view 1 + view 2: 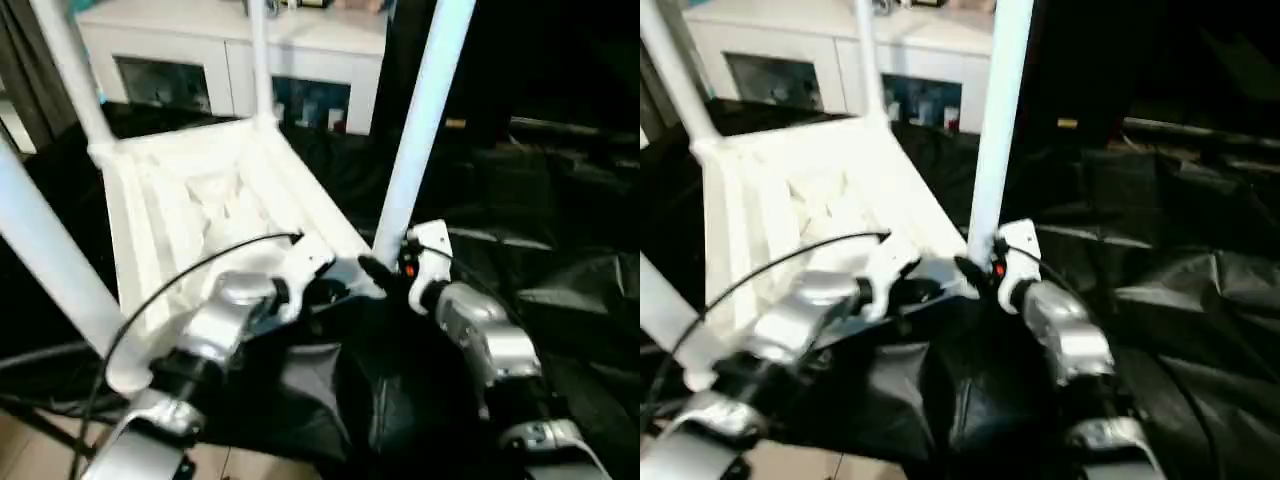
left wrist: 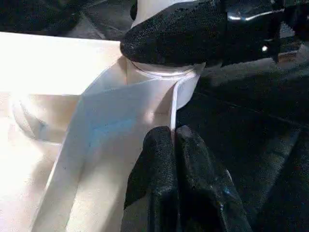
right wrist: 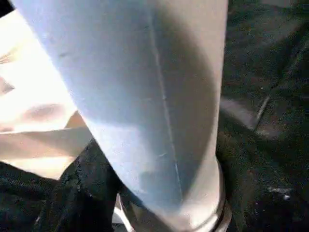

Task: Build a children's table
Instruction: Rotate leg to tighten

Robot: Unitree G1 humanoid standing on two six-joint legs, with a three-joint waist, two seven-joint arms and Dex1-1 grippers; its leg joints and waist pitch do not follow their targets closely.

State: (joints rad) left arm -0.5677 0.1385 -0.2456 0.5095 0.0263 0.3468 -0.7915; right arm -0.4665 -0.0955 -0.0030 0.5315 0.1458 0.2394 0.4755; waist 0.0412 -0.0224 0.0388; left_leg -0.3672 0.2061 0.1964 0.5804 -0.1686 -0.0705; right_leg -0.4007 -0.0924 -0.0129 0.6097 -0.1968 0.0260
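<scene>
White plastic rim of the children's table (image 1: 190, 200) sits pinched in my clenched left gripper (image 2: 173, 140); my right gripper (image 1: 385, 272) grasps the nearest leg (image 1: 420, 120), whose seam my right wrist reveals.

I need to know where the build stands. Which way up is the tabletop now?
Upside down and tilted: the tabletop's ribbed underside faces the camera, and the legs rise from its corners.

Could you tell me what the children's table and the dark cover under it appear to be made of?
The children's table looks like moulded white plastic, smooth and slightly glossy: ribs show under its top, and a fine seam line runs along a leg. The cover looks like thin black fabric or sheeting, creased, with a faint sheen.
</scene>
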